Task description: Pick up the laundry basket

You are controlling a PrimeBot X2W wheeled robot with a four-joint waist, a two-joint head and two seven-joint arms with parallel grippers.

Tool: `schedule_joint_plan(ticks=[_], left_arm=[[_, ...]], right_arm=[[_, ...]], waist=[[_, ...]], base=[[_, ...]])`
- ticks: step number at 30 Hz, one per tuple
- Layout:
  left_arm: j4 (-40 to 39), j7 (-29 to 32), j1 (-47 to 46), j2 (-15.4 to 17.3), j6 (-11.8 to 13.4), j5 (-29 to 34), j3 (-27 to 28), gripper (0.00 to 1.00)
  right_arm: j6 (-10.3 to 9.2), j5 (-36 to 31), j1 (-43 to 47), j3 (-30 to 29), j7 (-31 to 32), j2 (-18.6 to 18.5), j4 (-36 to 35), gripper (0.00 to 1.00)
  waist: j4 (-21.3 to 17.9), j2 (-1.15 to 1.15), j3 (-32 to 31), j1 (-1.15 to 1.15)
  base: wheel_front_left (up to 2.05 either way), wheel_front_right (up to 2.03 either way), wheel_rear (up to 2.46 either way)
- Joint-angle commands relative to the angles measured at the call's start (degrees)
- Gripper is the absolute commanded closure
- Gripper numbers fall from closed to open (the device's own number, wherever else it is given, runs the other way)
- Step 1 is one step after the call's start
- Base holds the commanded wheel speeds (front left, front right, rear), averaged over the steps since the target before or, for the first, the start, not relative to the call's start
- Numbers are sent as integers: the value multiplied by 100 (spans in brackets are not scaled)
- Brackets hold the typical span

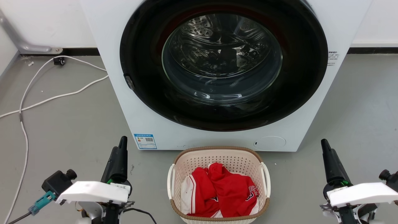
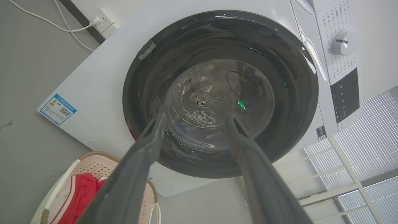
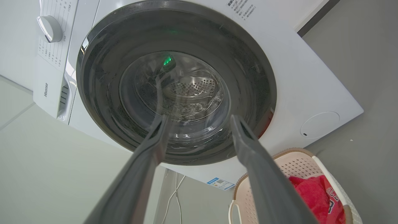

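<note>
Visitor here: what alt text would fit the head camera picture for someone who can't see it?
A cream laundry basket holding red and white clothes sits on a grey floor before a white washing machine with its door shut. The left gripper and right gripper flank the basket, apart from it.

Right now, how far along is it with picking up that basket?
Barely begun. Done: nothing; the laundry basket sits on the floor before the washing machine, red jersey inside. In hand: nothing; left jaws and right jaws stand open, either side of it, apart. Left: reach its white loop handles, grip, lift.
</note>
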Motion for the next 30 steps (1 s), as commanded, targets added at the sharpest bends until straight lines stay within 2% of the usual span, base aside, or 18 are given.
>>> schedule_joint_plan(ticks=[1,30], left_arm=[[-98,-60,-85,23,-12,247,-51,0],[33,-589,-164,89,18,2807,-332,0]], right_arm=[[1,-245,-8,27,-58,-15,-119,0],[1,-2797,134,253,-471,-12,-432,0]], waist=[[-1,0,0,0],[-20,0,15,0]], base=[[0,0,0],[0,0,0]])
